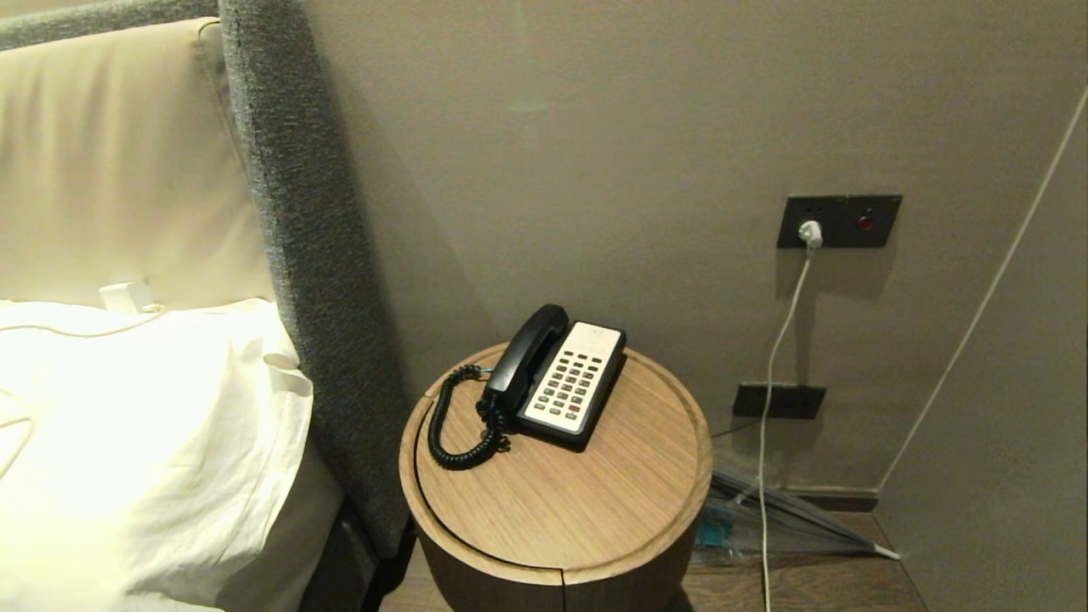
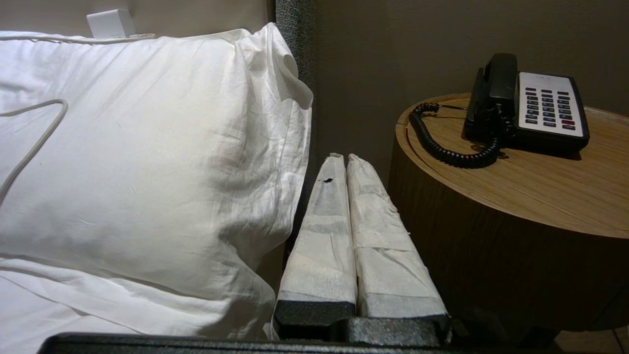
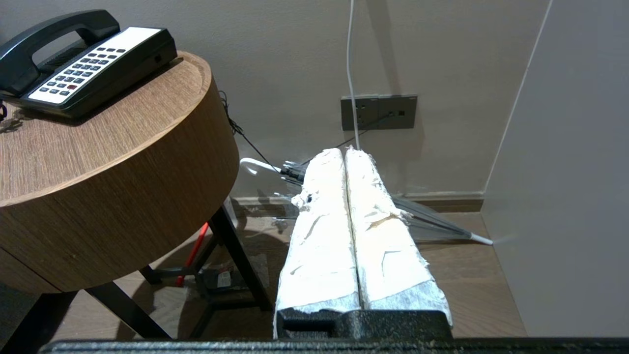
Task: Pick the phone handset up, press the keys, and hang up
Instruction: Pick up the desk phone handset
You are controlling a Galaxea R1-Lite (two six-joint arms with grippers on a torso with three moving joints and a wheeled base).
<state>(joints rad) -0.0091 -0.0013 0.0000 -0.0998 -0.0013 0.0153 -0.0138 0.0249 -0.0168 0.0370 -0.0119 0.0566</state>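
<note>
On the round bedside table (image 1: pixel 595 501), the phone handset (image 1: pixel 527 357) rests cradled, well apart from both pressed-together grippers (image 2: pixel 342 158) (image 3: pixel 345 151).

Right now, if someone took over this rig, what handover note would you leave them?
Left gripper: shut, empty, low between the pillow and the round table.
Right gripper: shut, empty, low beside the table on the wall-socket side.
Phone handset: on its cradle on the phone base, coiled cord lying on the tabletop.
Done: nothing yet.
Left: lift the handset, press the keys, hang up.
</note>
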